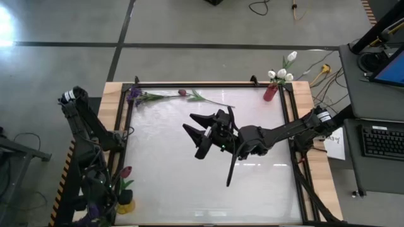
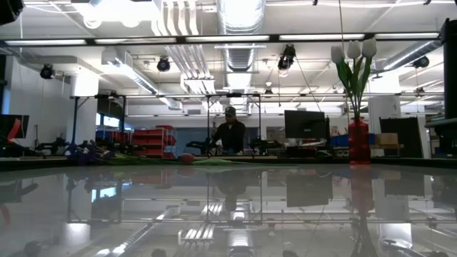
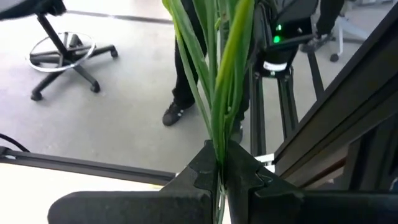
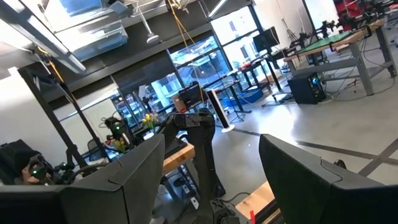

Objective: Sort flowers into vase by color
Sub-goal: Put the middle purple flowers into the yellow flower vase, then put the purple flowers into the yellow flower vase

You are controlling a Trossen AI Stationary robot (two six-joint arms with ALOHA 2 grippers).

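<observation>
Flowers: white tulips (image 1: 282, 71) stand in a red vase (image 1: 271, 93) at two o'clock; purple spray (image 1: 146, 96) and pink bud (image 1: 182, 93) lie at eleven o'clock on the table (image 1: 164, 164). Left gripper (image 3: 217, 171) pinches green stems (image 3: 217, 93) — seen best in its wrist view, apparently over a yellow vase (image 1: 125, 205) at seven. Right gripper (image 1: 199, 133) spread, mid-table.

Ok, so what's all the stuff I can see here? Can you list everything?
white tulips: a few, white, standing in the red vase
red vase: one, red, far right corner of the table
purple flower: two, purple, one lying along the far edge, left end, one in the left gripper
pink bud: two, pink, one lying beside the purple flower at the far edge, one upright at the yellow vase
yellow vase: one, yellow, near left corner
table: one, white top, black frame
person: at least two, dark clothes, in the room
office chair: one, dark, on the floor
left gripper: one, dark, by the near left corner, shut on green stems
right gripper: one, dark, over the table's middle, open, empty
</observation>
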